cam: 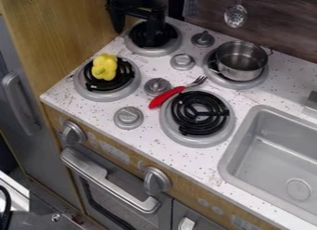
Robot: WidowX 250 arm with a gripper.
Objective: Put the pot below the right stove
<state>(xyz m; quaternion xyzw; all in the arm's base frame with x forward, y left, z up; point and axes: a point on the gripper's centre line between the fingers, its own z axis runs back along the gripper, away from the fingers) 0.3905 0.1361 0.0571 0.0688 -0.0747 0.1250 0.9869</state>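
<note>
Oven handle (110, 182) in the foreground, a toy kitchen's speckled counter (198, 160) rises behind it. At far right, a metal pot (241, 62) sits upright on its burner (238, 85). A yellow pepper (104, 67) rests on the near left burner (125, 79), while a red-handled fork (167, 96) (tines toward the pot) lies beside the near right burner (199, 114), left of the sink (246, 152). Above the far left burner (151, 52), the black gripper (136, 35) hangs with its fingers spread wide.

We see a speckled white surface (148, 137) with four burners (198, 114); a metal pot (240, 63) and a yellow pepper (104, 67) rest on two. Beside one burner lies a red-handled fork (167, 95).
</note>
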